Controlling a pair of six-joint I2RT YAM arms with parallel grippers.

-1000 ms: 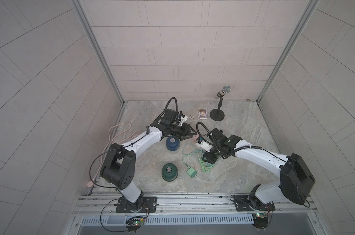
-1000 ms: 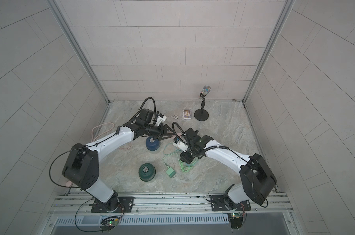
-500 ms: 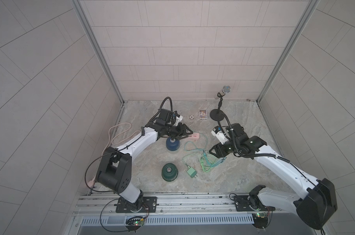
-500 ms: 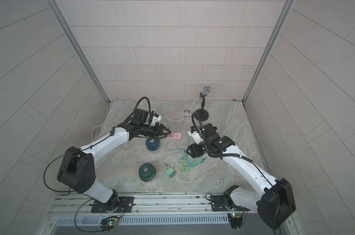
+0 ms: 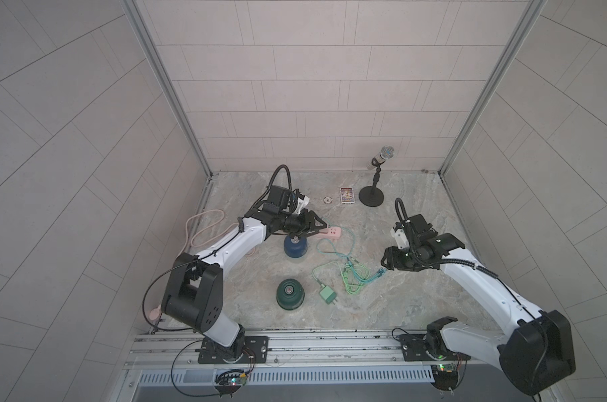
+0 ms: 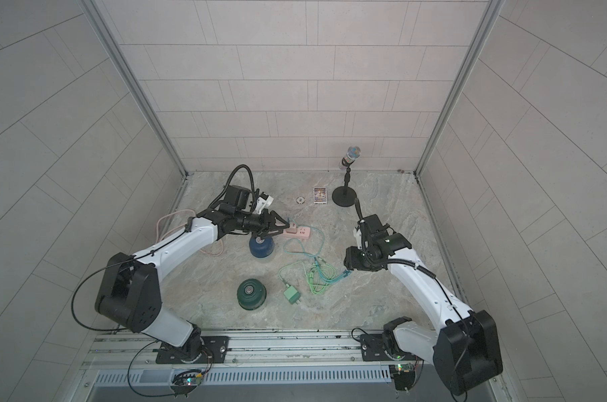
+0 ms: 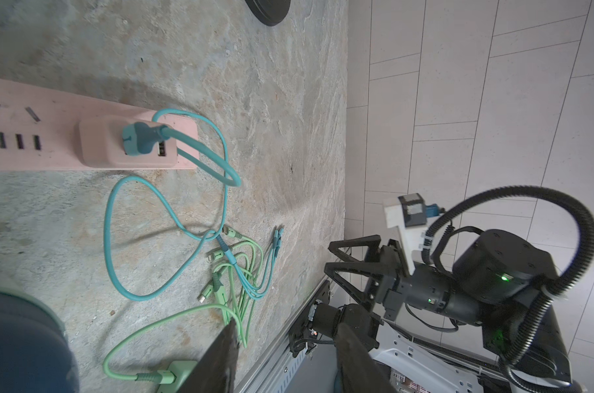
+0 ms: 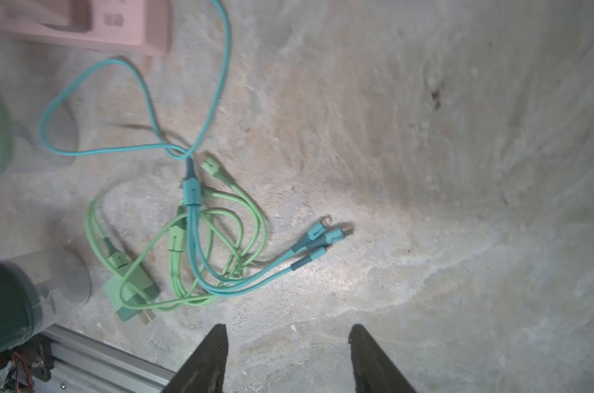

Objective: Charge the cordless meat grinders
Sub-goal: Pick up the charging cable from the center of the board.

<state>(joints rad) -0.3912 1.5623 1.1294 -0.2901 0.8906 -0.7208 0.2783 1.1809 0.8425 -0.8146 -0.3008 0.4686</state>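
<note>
Showing, nearest the rail, the green grinder (image 5: 289, 294): upright, axis vertical, silver centre up, port not visible. An adapter (image 5: 327, 296) lies unplugged just beside it. Farther in, the right gripper (image 5: 384, 266), jaws apart and empty, hovers over the teal tips (image 8: 326, 234). Their strands run left to right and end toward this arm, the nearer one. Beyond, the blue grinder (image 5: 295, 245) stands upright directly under the left gripper (image 5: 324, 228), which is likewise parted and empty, near the strip (image 5: 331, 232).

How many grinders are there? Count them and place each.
2. Blue grinder stands beside the pink strip; green grinder is nearer the rail, beside the green adapter. None appears hidden.
</note>
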